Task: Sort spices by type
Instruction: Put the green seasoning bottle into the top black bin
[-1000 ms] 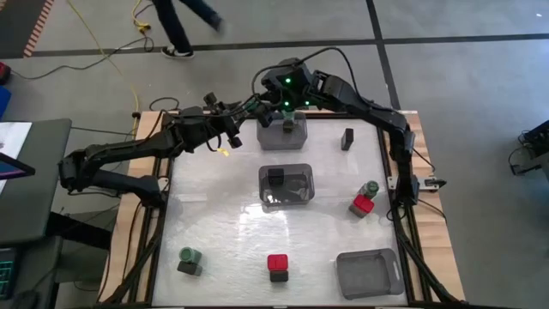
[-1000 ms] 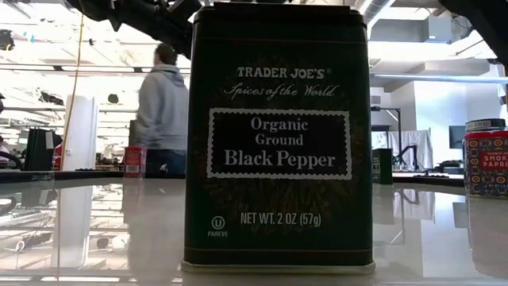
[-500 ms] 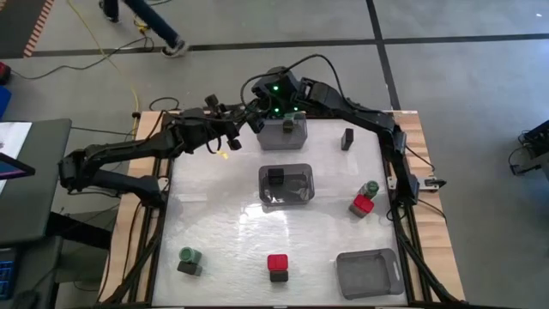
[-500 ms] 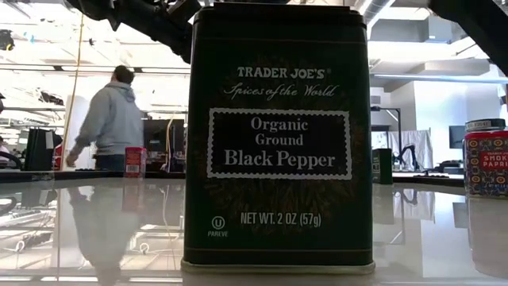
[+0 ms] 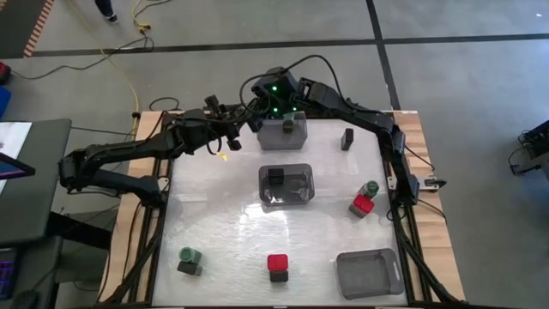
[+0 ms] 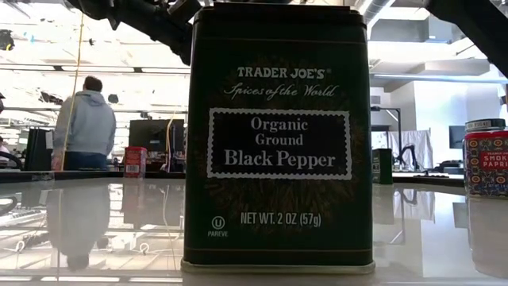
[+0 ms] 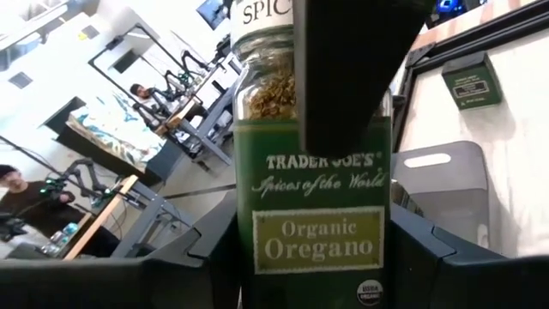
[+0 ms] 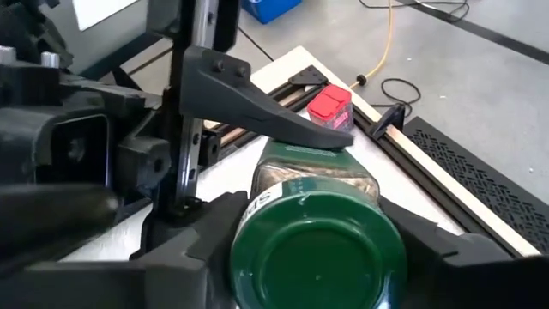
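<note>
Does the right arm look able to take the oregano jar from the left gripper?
Likely yes: the right gripper sits around the capped end of the oregano jar, the left gripper holds its labelled body; nothing stands between them.

Oregano jar (image 7: 313, 215) sits between both arms' fingers (image 8: 257, 94), above the far bin (image 5: 283, 133).

Three translucent grey bins on my work surface (image 5: 214, 223): one at the far edge (image 5: 282, 135), one mid-surface (image 5: 286, 185), one at the near right corner (image 5: 369, 273). The surface is white with a wooden border. Yellow cable (image 5: 120, 60) trails across the grey floor beyond it. A monitor corner (image 5: 13, 165) shows at far left. In the low view, a person in a grey hoodie (image 6: 83, 127) stands in the room behind.
</note>
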{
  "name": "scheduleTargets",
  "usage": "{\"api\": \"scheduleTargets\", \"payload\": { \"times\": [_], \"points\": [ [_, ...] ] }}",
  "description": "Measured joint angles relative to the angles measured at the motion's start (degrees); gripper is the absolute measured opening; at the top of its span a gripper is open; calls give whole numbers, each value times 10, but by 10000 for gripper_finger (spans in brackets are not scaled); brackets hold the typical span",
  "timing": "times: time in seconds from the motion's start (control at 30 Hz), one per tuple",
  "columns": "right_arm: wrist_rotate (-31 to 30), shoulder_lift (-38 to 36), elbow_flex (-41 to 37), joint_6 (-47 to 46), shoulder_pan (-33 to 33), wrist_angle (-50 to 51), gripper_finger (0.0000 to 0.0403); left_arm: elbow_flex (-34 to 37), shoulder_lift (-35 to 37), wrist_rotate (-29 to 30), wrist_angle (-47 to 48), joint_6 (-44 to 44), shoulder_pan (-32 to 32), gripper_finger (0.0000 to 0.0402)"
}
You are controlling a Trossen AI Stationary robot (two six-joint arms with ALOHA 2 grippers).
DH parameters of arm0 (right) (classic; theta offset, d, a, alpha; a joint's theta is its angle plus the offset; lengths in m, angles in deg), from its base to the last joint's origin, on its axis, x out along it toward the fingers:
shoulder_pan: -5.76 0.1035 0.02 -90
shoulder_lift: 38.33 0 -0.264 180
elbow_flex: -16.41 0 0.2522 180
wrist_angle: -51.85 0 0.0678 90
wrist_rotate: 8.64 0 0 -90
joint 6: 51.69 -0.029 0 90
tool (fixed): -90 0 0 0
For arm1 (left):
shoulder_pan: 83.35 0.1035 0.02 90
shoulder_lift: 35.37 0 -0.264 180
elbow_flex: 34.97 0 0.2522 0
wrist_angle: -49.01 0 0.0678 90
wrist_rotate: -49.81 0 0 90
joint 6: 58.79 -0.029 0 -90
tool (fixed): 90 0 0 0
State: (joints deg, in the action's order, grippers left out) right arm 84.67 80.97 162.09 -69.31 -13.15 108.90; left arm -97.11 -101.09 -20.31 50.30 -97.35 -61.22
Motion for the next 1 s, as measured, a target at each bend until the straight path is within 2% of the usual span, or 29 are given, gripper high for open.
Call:
{"api": "scheduleTargets", "payload": {
  "times": [0.17,0.33,0.47,0.7,0.77,0.83,1.0],
  "points": [
    [-2,0,0,-4,-2,1,224,0,0,2,-1,0,0,190],
    [4,0,0,1,-7,2,222,0,0,-12,-1,11,-1,259],
    [4,0,0,16,-11,21,222,0,0,-14,-1,70,-1,295],
    [1,-34,-1,44,-39,119,222,-2,5,6,22,256,15,303],
    [-3,-45,-1,65,-47,158,222,-7,8,-31,72,303,38,304],
    [-4,-52,-1,86,-54,200,222,-20,8,-97,109,350,66,304],
    [-4,-59,-1,139,-60,269,222,-43,6,-312,141,405,142,305]
  ]
}}
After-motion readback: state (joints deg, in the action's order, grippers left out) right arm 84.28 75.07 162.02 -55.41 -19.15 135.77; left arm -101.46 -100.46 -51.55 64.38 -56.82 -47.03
